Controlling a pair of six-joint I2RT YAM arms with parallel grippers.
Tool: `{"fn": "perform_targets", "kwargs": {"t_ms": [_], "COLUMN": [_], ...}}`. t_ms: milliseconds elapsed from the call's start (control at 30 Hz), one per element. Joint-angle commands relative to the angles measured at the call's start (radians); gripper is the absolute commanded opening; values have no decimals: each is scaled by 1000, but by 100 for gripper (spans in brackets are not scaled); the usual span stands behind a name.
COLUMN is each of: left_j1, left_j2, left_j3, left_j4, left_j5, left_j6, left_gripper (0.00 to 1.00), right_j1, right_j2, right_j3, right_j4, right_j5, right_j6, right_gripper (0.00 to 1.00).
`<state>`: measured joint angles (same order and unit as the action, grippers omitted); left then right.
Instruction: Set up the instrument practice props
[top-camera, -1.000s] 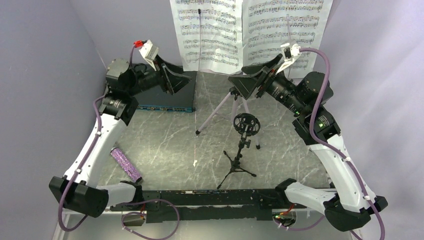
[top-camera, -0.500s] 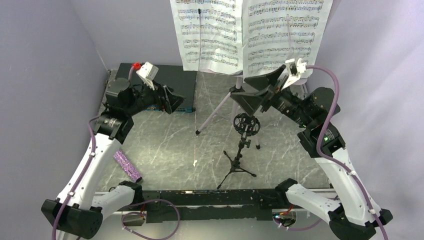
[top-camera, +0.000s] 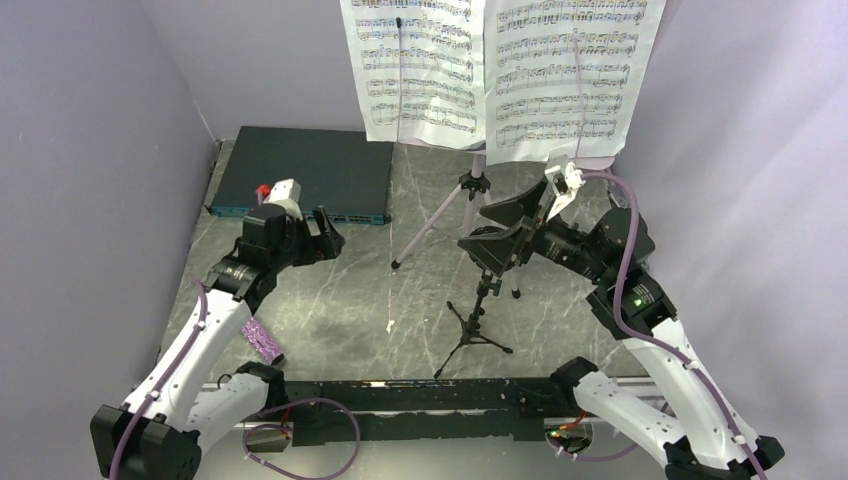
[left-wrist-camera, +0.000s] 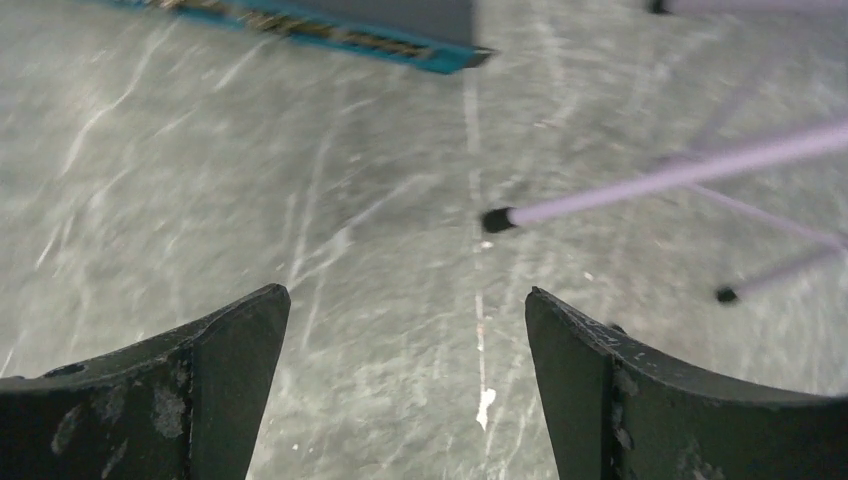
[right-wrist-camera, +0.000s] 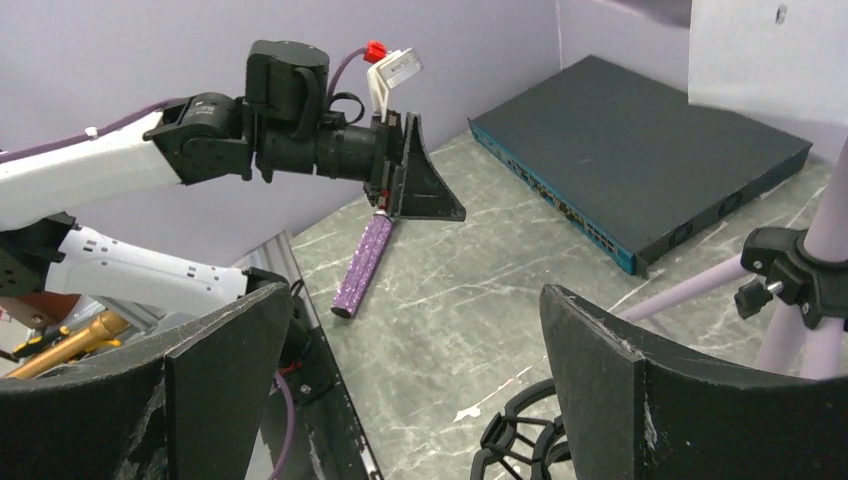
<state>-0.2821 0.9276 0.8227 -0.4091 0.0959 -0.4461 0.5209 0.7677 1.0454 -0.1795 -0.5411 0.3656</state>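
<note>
At back centre, a pale lilac music stand (top-camera: 470, 195) on slim tubular legs tipped with black rubber feet, planted on the grey marbled table (top-camera: 340, 290). Propped on it side by side, two white sheet-music pages (top-camera: 418, 70), printed with staves, each crossed by a thin rod. Page tops cut off by the frame edge; the stand's desk hidden behind the paper.

Just in front, a small black tripod mic stand (top-camera: 478, 320), upright, matte legs splayed. From above, its ring-shaped cradle (right-wrist-camera: 500, 432) hidden under the right gripper (top-camera: 500, 225); only a webbed arc of it showing at the bottom of the right wrist view.

Lying flat at front left, a glittery purple microphone (top-camera: 262, 340), cylindrical, partly covered by the left arm from above, shown full length in the right wrist view.

Left gripper (top-camera: 325, 235) well above the table, in front of a flat dark box with blue front edge (top-camera: 300, 170): jaws spread wide, nothing between the scuffed black wedge fingers. Right gripper likewise wide apart and empty. Left wrist view blurred; box ports too small to read.
</note>
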Motion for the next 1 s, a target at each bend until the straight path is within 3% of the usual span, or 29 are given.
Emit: {"fn": "perform_targets", "kwargs": {"t_ms": [0,233,633,767,967], "left_j1": [1,11,166,255,433], "left_j2": [17,137,286,310,261], "left_j3": [-20,0,10,-25,-135], "left_j4": [-132,-323,-612,-618,-394], "left_j5": [-328,-641,-926,-909,-701], "left_j6": [-237,-447,-830,-869,-743], "left_gripper": [94,94,94,94,94], "right_j1": [2,2,2,2,2], "right_j2": [-36,-50,-30,-23,-6], "right_j3": [-17,-27,-38,-40,-26], "right_j4": [48,23,7,13,0], "right_j5": [8,26,5,0,12], "right_j6": [28,9,-19,-14,-9], "right_gripper": [100,100,100,100,100]}}
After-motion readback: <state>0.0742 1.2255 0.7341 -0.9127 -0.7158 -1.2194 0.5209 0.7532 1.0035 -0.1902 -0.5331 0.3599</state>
